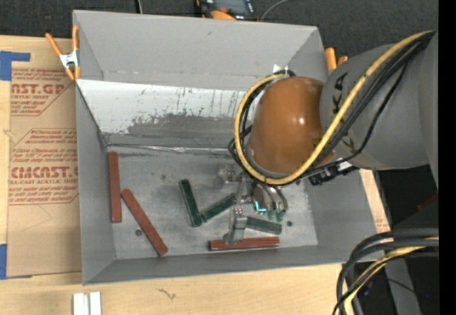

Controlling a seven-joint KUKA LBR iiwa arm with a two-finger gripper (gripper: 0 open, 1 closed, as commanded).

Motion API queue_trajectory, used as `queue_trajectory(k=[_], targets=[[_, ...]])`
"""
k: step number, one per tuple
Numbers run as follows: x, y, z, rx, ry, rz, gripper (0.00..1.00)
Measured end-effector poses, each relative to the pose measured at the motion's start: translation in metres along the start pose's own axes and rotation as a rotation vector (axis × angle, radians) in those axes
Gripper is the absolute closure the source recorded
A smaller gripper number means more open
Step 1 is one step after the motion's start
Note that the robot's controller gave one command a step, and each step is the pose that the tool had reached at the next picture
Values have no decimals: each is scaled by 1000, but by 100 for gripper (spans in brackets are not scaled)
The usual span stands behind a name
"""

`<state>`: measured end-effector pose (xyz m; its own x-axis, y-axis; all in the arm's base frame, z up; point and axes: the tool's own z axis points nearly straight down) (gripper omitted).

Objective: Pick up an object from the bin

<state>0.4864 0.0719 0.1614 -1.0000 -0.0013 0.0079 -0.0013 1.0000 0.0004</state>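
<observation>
1. In the camera view, the arm reached into the grey metal bin (92, 164) from the right. Its rounded orange cover (285, 132), ringed by a yellow and black cable, hung over the right half of the floor.
2. The gripper (249, 219) sat low over the floor in the front right part of the bin, just below that cover.
3. Whether the claw was released, clenched or grasping anything could not be told.
4. The nearest thing was a flat red-brown bar (244, 243) lying along the front wall, just in front of the gripper. Whether the two touched was unclear.
5. A slanted dark green bar (217, 208) ran up to the gripper from the left. Its far end met the lower end of a second dark green bar (189, 201).
6. A small teal-green piece (275, 216), of a kind not clear, lay just right of the gripper.
7. Well apart at the left lay a long red-brown bar (114, 187) beside the left wall and a slanted red-brown bar (144, 222) near its front end.
</observation>
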Motion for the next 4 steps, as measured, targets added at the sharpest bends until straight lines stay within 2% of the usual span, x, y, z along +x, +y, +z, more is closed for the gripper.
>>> queue_trajectory(k=[1,2,3,4], targets=[[-31,14,-89,1,-16,-329,0],[-49,4,92,0,-20,-415,0],[-54,-19,91,1,-10,-384,0],[-55,-18,90,0,-11,-386,100]])
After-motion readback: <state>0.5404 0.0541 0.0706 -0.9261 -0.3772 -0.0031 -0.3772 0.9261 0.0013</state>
